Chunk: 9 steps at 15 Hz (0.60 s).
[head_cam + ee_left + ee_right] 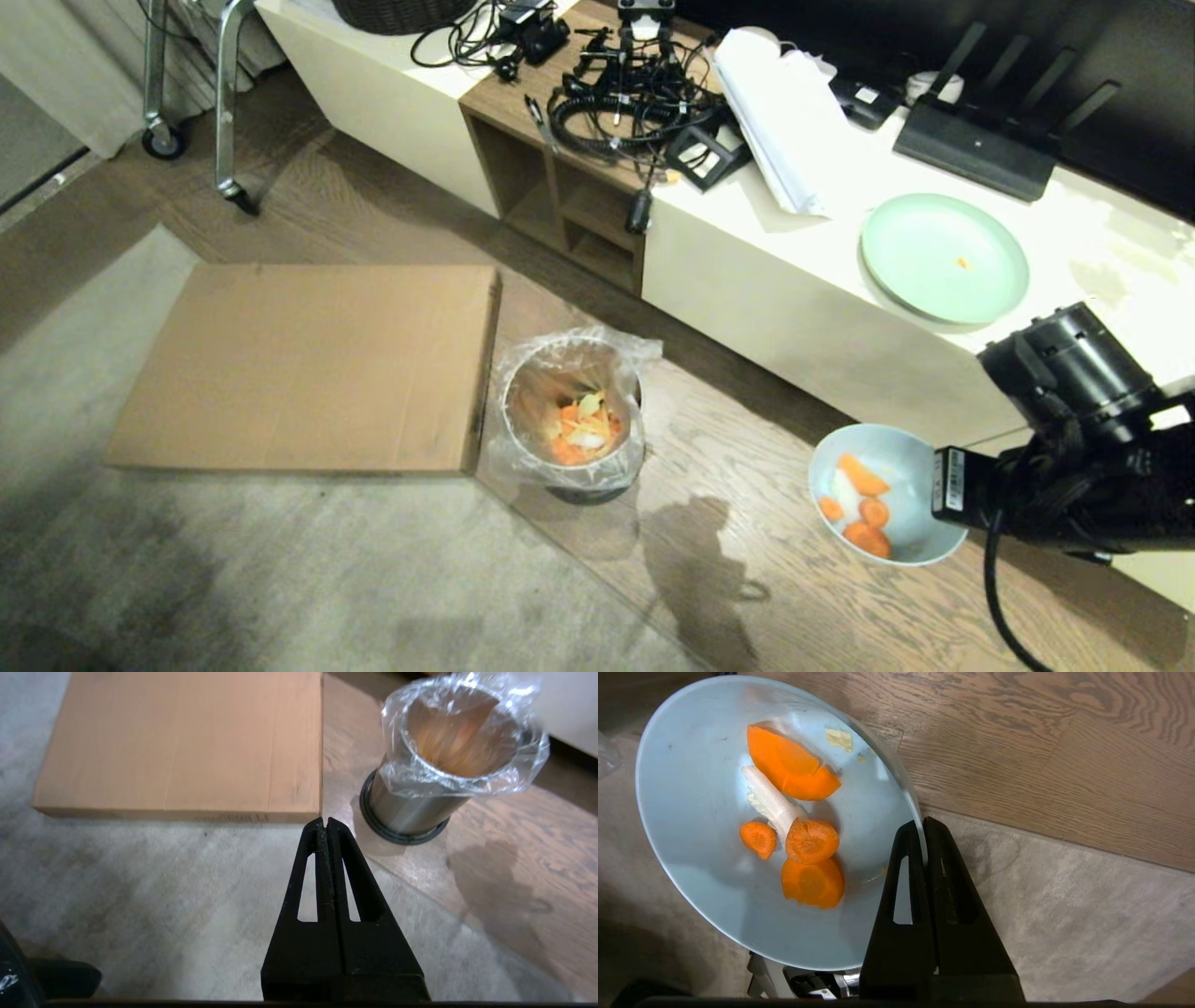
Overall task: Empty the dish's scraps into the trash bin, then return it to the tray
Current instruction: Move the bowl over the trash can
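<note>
While the right gripper point(923, 826) is clamped on the rim of the dish point(705, 858), the scraps point(803, 826) lie inside it. The trash bin point(571, 415) stands well apart, beyond the dish. The left gripper point(325, 823) hangs closed, empty.

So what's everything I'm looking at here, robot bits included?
Round pale blue bowl: one, held above the wood floor.
Carrot slices and whitish bits: a few, orange and white, in the bowl.
Steel bin with clear liner: one, on the floor, scraps inside.
Flat cardboard sheet: one, brown, beside the bin.
Mint-green plate: one, on the white cabinet.
Tangled cables: black, on the cabinet.
Right gripper: black, shut on the bowl's rim.
Left gripper: black, shut, empty.
</note>
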### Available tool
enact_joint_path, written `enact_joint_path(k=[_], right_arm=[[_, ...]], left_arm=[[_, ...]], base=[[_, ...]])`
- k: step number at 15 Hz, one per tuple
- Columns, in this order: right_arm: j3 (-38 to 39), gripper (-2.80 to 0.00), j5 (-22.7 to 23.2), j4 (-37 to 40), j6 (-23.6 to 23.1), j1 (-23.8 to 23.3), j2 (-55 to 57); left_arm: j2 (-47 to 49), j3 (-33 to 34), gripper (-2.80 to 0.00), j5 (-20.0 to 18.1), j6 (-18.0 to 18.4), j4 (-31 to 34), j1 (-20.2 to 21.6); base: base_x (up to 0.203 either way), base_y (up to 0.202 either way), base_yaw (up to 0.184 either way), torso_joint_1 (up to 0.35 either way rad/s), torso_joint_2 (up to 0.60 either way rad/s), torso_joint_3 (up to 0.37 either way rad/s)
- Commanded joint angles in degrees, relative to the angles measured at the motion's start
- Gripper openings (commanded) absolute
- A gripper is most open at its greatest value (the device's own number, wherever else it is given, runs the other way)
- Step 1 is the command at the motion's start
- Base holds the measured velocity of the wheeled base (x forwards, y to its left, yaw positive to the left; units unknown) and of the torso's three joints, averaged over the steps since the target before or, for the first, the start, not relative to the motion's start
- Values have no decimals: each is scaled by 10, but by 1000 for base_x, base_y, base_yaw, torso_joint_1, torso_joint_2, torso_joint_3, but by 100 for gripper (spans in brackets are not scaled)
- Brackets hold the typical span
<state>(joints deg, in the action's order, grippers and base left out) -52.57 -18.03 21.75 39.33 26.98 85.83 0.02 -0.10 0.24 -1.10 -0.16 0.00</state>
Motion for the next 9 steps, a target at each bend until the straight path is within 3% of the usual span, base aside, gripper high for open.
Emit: enact_joint_path(k=[1,4,9], right_arm=[[-1,-280,-1,1,2,8,1],[-14,-280,-1,2,2,8,6],[-104,-280,-2,3,-16,8,58]], left_arm=[[0,0,-280,0,0,0,0],[0,1,-280,0,0,-1,0],[0,1,-280,2,0,-3,0]], base=[[0,0,0,2,2,-201],[0,0,0,2,3,-133],[0,0,0,0,1,-8]])
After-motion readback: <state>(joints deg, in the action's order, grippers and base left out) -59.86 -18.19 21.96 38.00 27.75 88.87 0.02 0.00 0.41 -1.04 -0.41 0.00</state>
